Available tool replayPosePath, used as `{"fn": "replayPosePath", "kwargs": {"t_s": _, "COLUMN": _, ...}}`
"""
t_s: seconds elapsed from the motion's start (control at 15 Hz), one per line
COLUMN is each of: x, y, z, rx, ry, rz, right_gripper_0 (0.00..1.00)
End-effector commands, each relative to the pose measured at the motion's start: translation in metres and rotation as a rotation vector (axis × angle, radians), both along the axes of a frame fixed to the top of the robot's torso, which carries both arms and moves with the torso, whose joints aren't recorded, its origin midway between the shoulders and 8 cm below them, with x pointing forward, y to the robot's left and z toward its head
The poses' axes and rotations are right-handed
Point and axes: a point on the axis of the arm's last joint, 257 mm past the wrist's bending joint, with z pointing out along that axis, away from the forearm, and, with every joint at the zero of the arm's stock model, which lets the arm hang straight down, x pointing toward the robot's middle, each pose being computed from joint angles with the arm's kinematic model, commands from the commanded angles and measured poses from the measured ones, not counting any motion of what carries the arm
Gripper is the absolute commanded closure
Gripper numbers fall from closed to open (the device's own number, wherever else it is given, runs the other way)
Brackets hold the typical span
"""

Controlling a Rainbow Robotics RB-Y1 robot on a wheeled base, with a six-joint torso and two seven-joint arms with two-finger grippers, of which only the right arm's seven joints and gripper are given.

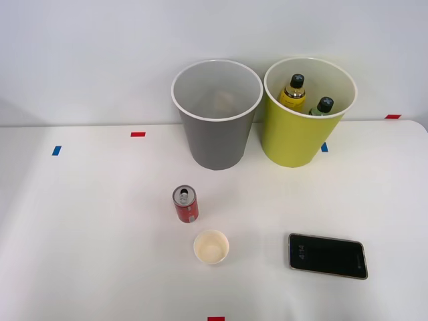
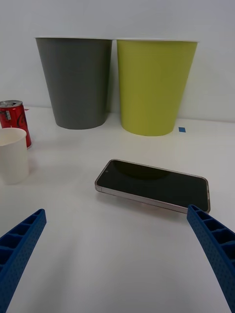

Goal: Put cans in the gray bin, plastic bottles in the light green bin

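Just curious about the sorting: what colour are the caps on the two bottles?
Black on both plastic bottles, clearest in the front view.

A plain white wall (image 1: 100,47) is rising behind a white table (image 1: 87,234). Small tape marks are sitting on the tabletop: blue (image 1: 56,150) at nine o'clock, red (image 1: 138,134) toward eleven, red (image 1: 392,116) at two.

A lab-like test setup: bare white table (image 1: 80,221) with coloured tape markers (image 1: 138,134) against a plain wall (image 1: 87,53)
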Motion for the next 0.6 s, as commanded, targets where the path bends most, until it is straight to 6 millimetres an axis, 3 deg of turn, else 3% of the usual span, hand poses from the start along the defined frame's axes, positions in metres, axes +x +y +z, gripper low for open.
{"fn": "replayPosePath", "kwargs": {"t_s": 0.07, "x": 0.0000, "y": 0.0000, "z": 0.0000, "rx": 0.000, "ry": 0.000, "rz": 0.000, "right_gripper_0": 0.00}}
{"fn": "replayPosePath", "kwargs": {"t_s": 0.6, "x": 0.0000, "y": 0.0000, "z": 0.0000, "rx": 0.000, "ry": 0.000, "rz": 0.000, "right_gripper_0": 0.00}}
